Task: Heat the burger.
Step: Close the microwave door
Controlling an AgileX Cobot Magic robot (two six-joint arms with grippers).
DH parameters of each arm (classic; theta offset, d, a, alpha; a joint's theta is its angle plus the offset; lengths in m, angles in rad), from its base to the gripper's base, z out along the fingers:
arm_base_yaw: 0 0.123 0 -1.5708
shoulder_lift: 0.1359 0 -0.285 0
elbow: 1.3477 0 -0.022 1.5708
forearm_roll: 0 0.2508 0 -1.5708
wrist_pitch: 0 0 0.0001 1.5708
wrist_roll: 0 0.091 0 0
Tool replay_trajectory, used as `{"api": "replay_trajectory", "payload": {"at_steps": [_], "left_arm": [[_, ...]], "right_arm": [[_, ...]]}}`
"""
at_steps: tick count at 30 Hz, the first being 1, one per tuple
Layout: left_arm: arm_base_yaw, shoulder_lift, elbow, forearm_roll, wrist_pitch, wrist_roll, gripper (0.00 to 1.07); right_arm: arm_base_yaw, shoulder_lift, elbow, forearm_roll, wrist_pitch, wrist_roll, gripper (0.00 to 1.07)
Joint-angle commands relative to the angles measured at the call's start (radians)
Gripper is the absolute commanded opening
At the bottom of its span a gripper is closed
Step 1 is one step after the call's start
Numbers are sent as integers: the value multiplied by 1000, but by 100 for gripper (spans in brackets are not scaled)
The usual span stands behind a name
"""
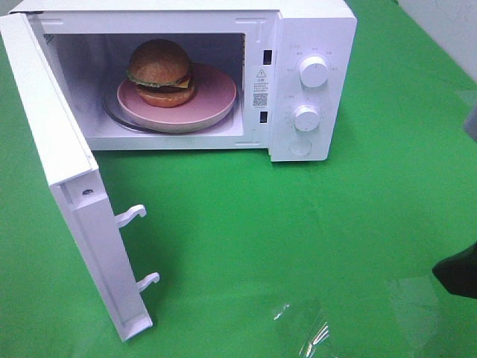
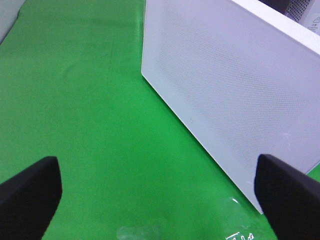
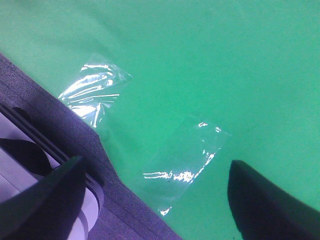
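1. The burger (image 1: 160, 71) is inside the microwave (image 1: 313, 156). It sits on the pink plate (image 1: 216, 101), on the left part of the plate rather than the centre.
2. The plate rests on the glass turntable (image 1: 112, 113), whose rim shows at the plate's left side.
3. The door (image 1: 71, 179) is wide open, hinged on the left and swung out toward the camera. Two latch hooks (image 1: 131, 215) stick out of its free edge.
4. The control panel is right of the cavity, with an upper knob (image 1: 313, 72), a lower knob (image 1: 306, 117) and a round button (image 1: 299, 147) under them. I can't read the knob settings.
5. Left gripper (image 2: 157, 200): the jaws are spread wide with nothing between them, only green cloth (image 2: 75, 100) underneath. The black fingers (image 2: 27, 195) sit at the two frame edges. The door's outer face, white with a dotted mesh, is just ahead of it and not touching.
6. Right gripper (image 3: 155, 200): the jaws are also spread wide and hold nothing. It hangs over the cloth near the table's grey front edge (image 3: 65, 135). Shiny clear film patches (image 3: 190, 160) lie flat on the cloth below it.
7. In the overhead view, only a pale shape (image 1: 458, 272) with black pieces shows at the right edge. I can't tell which part of the right arm it is. The left arm is out of that view.
8. Both grippers are well apart from the burger and the cavity.
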Motion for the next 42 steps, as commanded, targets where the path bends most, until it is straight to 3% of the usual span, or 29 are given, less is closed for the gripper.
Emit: {"api": "replay_trajectory", "payload": {"at_steps": [1, 5, 7, 19, 26, 42], "left_arm": [[-2, -15, 0, -4, -6, -1, 96], [-2, -15, 0, -4, -6, -1, 96], [-2, -15, 0, -4, -6, -1, 96], [-2, -15, 0, -4, -6, -1, 96], [-2, -15, 0, -4, -6, -1, 96], [-2, -15, 0, -4, -6, -1, 96]], "right_arm": [[-22, -53, 27, 5, 8, 15, 76], [-87, -105, 50, 9, 11, 17, 76], [-180, -190, 79, 10, 9, 34, 76], [-375, -423, 189, 13, 7, 116, 76], [-479, -561, 194, 55, 15, 107, 76], [-592, -858, 195, 62, 14, 99, 76]]}}
